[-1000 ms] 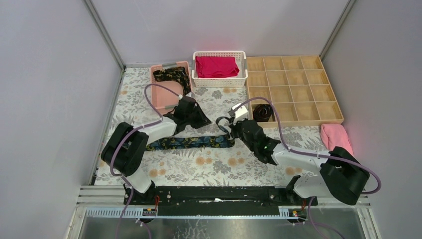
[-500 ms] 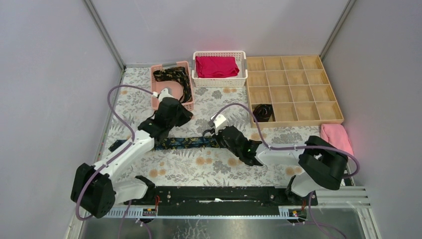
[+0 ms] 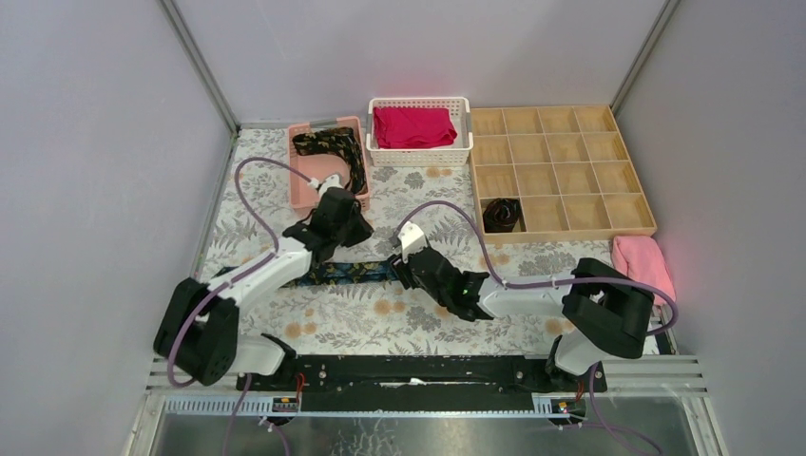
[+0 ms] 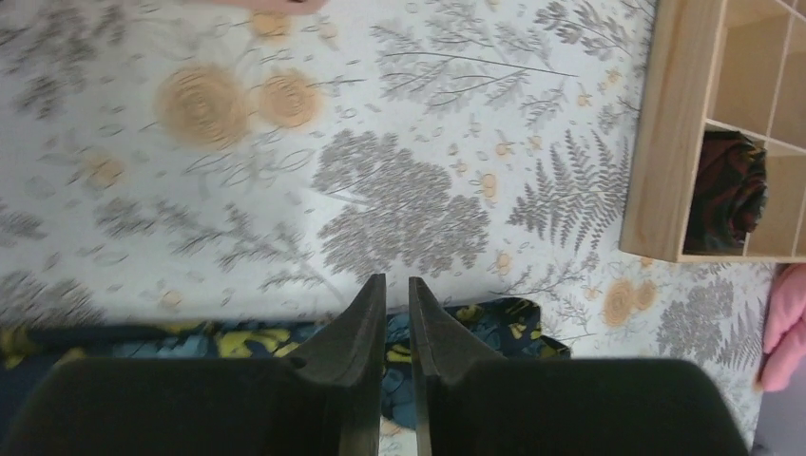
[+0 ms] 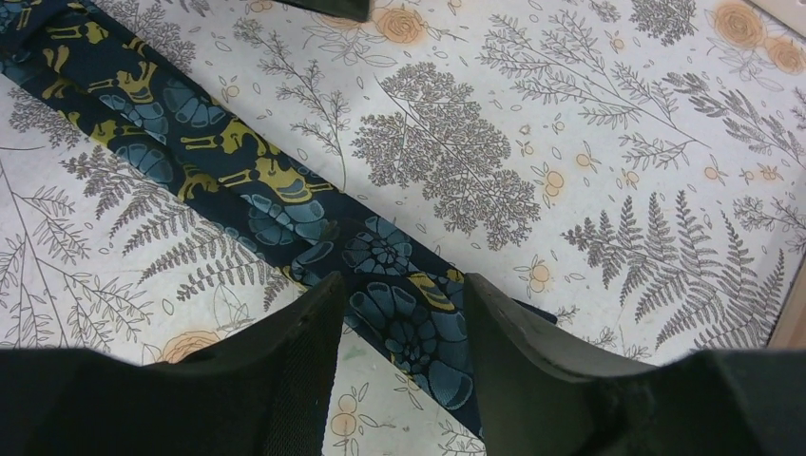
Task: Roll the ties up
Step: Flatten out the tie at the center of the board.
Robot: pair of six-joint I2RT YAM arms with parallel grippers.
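Note:
A dark tie (image 3: 352,273) with a blue and yellow floral pattern lies flat across the table; it also shows in the wrist views (image 4: 494,328) (image 5: 276,185). My right gripper (image 3: 403,267) (image 5: 401,280) is open, low over the tie's right end, one finger to either side of the strip. My left gripper (image 3: 354,245) (image 4: 397,282) hovers just behind the tie, jaws a narrow slit apart with nothing between them. A rolled tie (image 3: 501,214) (image 4: 727,190) sits in a compartment of the wooden organiser (image 3: 570,161). Another tie (image 3: 333,147) lies loose in the pink basket (image 3: 293,161).
A white basket (image 3: 418,160) holding a folded red cloth (image 3: 413,126) stands at the back centre. A pink towel (image 3: 642,261) (image 4: 789,332) lies at the right edge. The organiser's wooden wall (image 4: 665,133) is just right of the tie's end. Grey walls enclose the table.
My right gripper has opened and let go of the tie's end, moving left and down. The tie now lies flat and further left. The left arm has swung round above it.

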